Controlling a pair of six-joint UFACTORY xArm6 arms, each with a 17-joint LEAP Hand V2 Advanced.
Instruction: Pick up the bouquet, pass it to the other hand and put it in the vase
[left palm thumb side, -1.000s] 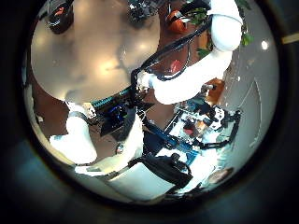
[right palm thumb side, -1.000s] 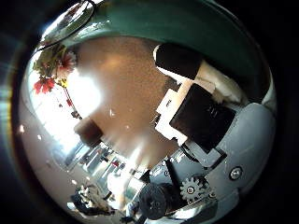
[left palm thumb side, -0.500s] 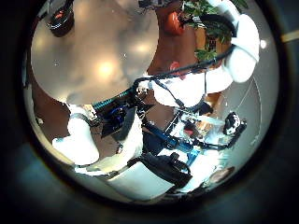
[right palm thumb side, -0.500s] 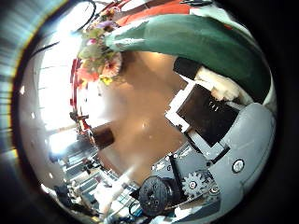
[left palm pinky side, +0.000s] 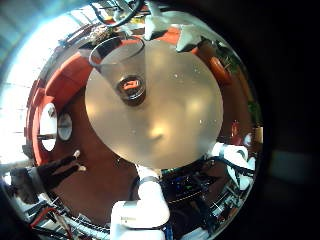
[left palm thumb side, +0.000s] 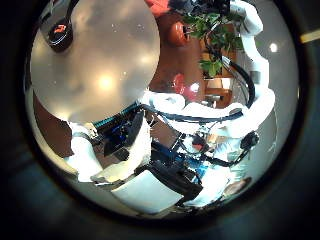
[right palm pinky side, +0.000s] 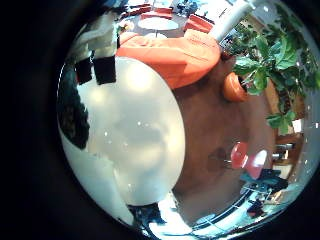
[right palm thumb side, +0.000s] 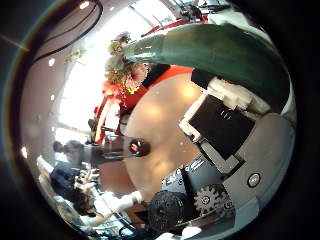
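The left little finger side palm view shows the vase (left palm pinky side: 125, 70) standing upright near the table's edge (left palm pinky side: 160, 120). It also shows in the left thumb side palm view (left palm thumb side: 60, 35). My left hand (left palm thumb side: 120, 160) hangs over the table with relaxed fingers, holding nothing.
A sofa (right palm pinky side: 175, 55) and potted plants (right palm pinky side: 265, 60) stand around the table. A small stool (right palm pinky side: 235, 155) is on the floor. The right arm (left palm thumb side: 240, 70) crosses the left thumb side palm view beyond the table's edge.
Both palm cameras have moved. The bouquet stays across the right palm while the table and vase have shifted in its view. In the left view the table has shifted.
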